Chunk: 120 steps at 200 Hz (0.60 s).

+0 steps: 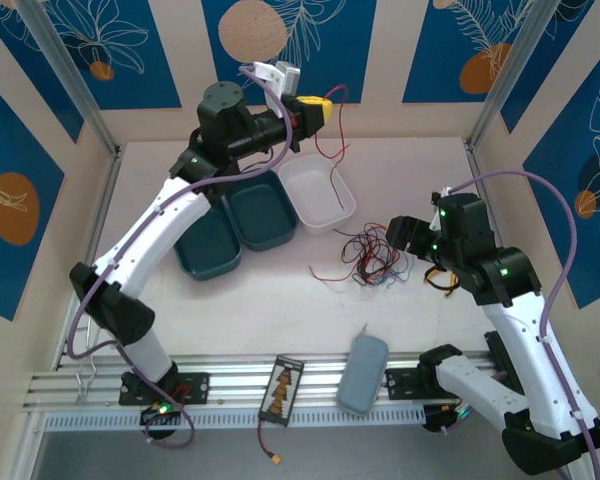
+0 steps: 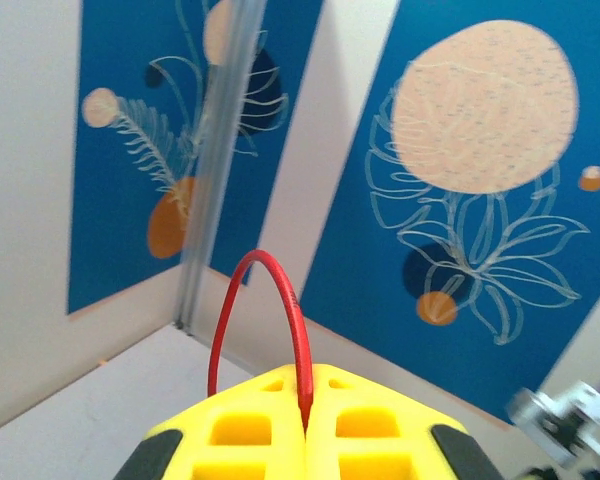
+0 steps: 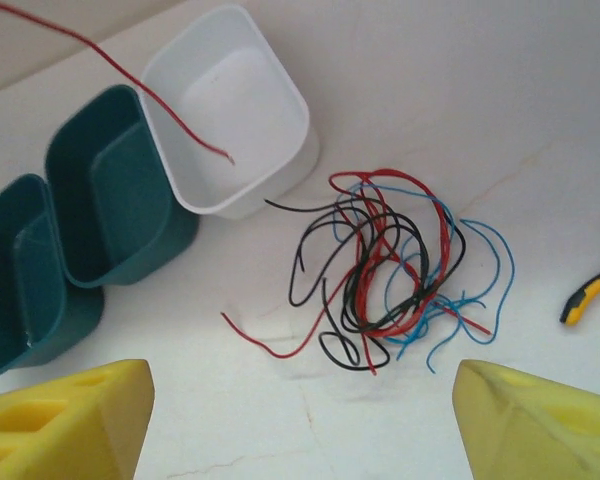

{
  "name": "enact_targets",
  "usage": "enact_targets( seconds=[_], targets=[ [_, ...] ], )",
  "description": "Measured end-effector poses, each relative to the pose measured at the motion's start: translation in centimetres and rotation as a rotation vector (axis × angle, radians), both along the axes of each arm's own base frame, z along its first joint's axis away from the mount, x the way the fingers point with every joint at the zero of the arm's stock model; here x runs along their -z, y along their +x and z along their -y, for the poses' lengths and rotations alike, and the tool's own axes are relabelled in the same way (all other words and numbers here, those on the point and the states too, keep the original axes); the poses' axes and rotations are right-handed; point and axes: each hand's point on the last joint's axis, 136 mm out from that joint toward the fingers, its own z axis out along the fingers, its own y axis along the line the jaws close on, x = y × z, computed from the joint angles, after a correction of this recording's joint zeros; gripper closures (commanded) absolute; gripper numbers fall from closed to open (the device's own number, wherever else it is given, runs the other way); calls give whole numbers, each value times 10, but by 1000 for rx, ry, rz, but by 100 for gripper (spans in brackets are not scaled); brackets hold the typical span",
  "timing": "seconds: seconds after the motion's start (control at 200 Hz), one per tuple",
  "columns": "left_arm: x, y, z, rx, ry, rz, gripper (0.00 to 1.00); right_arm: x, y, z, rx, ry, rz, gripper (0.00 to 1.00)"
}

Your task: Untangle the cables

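Red wire point(image 1: 336, 115) in the left jaws, high over white tray point(image 1: 315, 195); tangled cables point(image 1: 370, 258) beside the right jaws.

The bottom edge of the left wrist view cuts off the left gripper point(image 2: 307, 432), and the red wire point(image 2: 280, 290) pinched in it disappears at both ends behind the yellow foam. A blurred metal piece point(image 2: 570, 420) at the corner is unidentifiable. The right wrist view crops the yellow fingertips point(image 3: 70, 420) of the right gripper point(image 3: 302, 425), the leftmost teal tray point(image 3: 20, 270) and a yellow-and-black handle point(image 3: 590, 295). From above, the left arm point(image 1: 170, 225) covers part of the teal trays point(image 1: 265, 215).
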Motion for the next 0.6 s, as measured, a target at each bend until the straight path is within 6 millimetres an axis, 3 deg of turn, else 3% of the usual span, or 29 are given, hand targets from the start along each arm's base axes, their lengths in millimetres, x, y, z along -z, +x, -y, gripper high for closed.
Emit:
enact_targets(
  seconds=[0.1, 0.14, 0.405, 0.6],
  targets=[
    [14, 23, -1, -42, 10, -19, 100, 5, -1, 1, 11, 3, -3, 10],
    [21, 32, -2, -58, 15, -27, 100, 5, -2, 2, 15, 5, 1, 0],
    [70, 70, -1, -125, 58, -98, 100, 4, 1, 7, 42, 13, 17, 1],
    [136, 103, 4, -205, 153, -210, 100, 9, 2, 9, 61, 17, 1, 1]
  ],
)
